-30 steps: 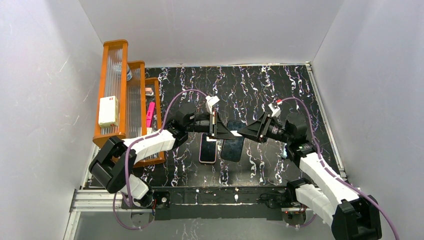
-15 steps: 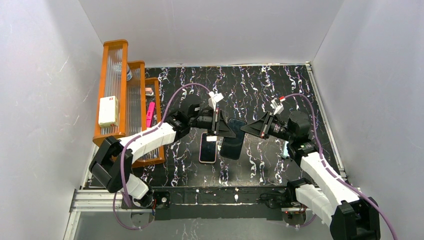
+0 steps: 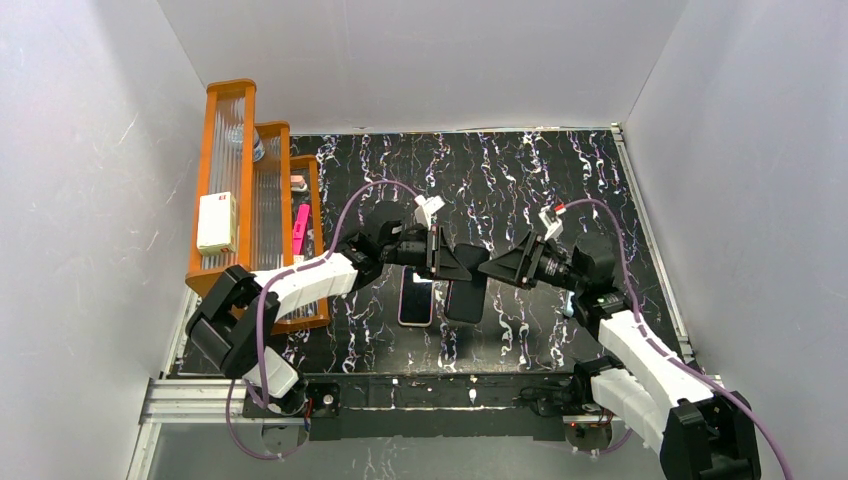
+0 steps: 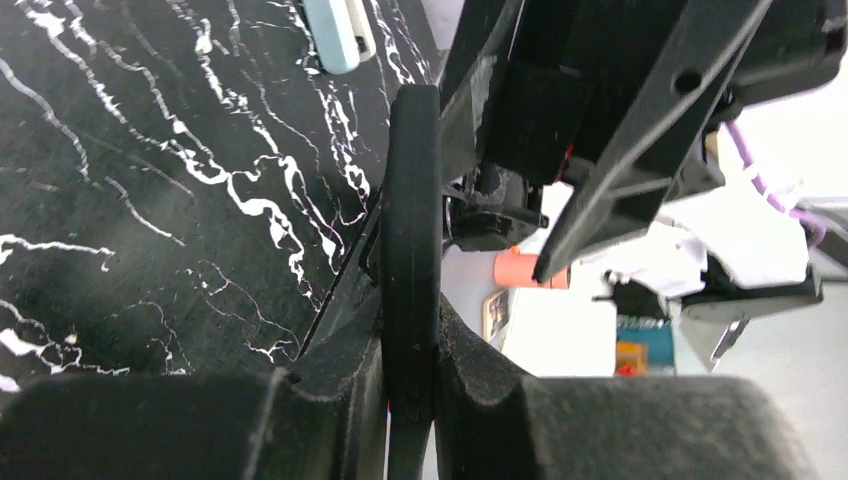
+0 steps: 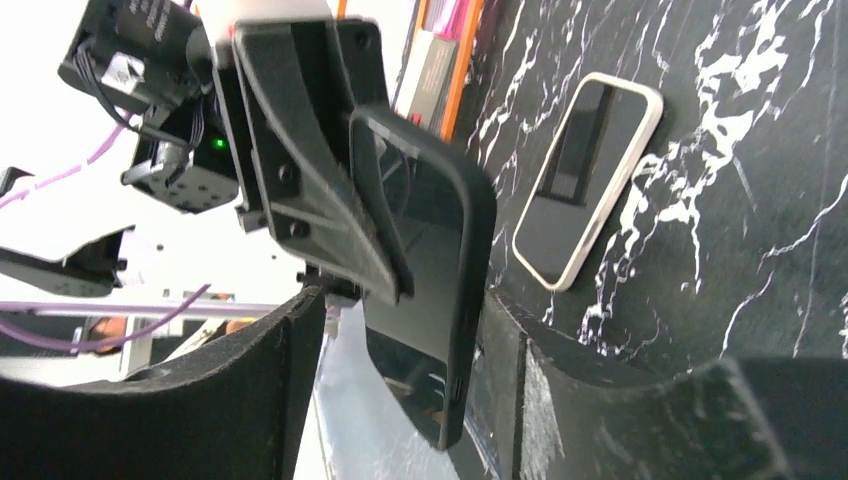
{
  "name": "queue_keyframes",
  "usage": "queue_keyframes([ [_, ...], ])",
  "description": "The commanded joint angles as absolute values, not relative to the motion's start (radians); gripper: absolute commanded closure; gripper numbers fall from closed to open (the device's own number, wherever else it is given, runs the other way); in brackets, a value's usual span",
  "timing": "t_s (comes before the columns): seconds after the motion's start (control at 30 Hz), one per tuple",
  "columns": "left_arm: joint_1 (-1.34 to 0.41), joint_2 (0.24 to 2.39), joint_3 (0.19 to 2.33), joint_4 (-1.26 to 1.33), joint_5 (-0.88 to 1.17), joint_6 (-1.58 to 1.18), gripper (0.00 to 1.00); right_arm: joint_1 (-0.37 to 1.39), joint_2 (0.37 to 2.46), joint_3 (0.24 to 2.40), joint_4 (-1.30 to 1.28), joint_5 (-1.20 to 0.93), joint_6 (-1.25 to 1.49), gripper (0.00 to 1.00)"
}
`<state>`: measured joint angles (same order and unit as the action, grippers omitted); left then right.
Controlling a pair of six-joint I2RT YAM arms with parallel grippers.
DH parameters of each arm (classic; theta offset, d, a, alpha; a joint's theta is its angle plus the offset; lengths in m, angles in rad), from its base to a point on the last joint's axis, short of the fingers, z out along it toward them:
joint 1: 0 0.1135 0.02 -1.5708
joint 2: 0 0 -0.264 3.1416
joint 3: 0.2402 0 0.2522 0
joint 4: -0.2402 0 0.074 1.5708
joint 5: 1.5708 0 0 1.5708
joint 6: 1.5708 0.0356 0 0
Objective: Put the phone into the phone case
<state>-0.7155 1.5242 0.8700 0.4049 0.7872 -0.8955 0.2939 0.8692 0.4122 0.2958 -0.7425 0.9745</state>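
Note:
The pinkish phone case [image 3: 417, 298] lies flat on the black marbled table, with the glossy black phone screen [image 5: 585, 150] showing inside its pale rim [image 5: 560, 280]. My left gripper [image 3: 455, 265] is shut on the edge of an all-black phone-sized piece [image 3: 466, 300] and holds it tilted above the table, right of the case. In the left wrist view my left gripper [image 4: 410, 330] clamps its thin edge [image 4: 410, 200]. My right gripper [image 5: 410, 310] is open, its fingers either side of that piece's [image 5: 440, 250] lower end. It faces the left gripper [image 3: 466, 275].
An orange stepped rack [image 3: 250, 190] stands at the left edge, holding a white box [image 3: 216, 222] and a pink item [image 3: 300, 228]. A small pale blue object [image 4: 330, 30] lies on the table by the right arm. White walls close in on three sides.
Both grippers shifted a little to the right and then nearer. The black piece stays in the left gripper and sits slightly nearer. The pinkish case has not moved.

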Motion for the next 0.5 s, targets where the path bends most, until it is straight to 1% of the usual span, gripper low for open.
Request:
queue_keyframes([
  [0.0, -0.704, 1.491, 0.856, 0.56, 0.705, -1.035, 1.0, 0.297, 0.868, 0.344, 0.481, -0.85, 1.056, 0.33],
  [0.13, -0.703, 1.484, 0.862, 0.61, 0.692, -1.067, 1.0, 0.298, 0.904, 0.295, 0.622, -0.887, 1.143, 0.35],
  [0.27, -0.704, 1.49, 0.868, 0.636, 0.685, -1.078, 1.0, 0.306, 0.944, 0.302, 0.652, -0.901, 1.148, 0.36],
  [0.3, -0.704, 1.494, 0.868, 0.642, 0.688, -1.083, 1.0, 0.307, 0.946, 0.303, 0.661, -0.897, 1.152, 0.38],
  [0.37, -0.704, 1.5, 0.865, 0.652, 0.689, -1.089, 1.0, 0.308, 0.953, 0.306, 0.679, -0.892, 1.159, 0.48],
  [0.43, -0.704, 1.499, 0.857, 0.655, 0.681, -1.089, 1.0, 0.31, 0.964, 0.314, 0.69, -0.891, 1.165, 0.62],
  [0.47, -0.703, 1.499, 0.853, 0.655, 0.676, -1.089, 0.96, 0.31, 0.97, 0.315, 0.697, -0.888, 1.169, 0.7],
])
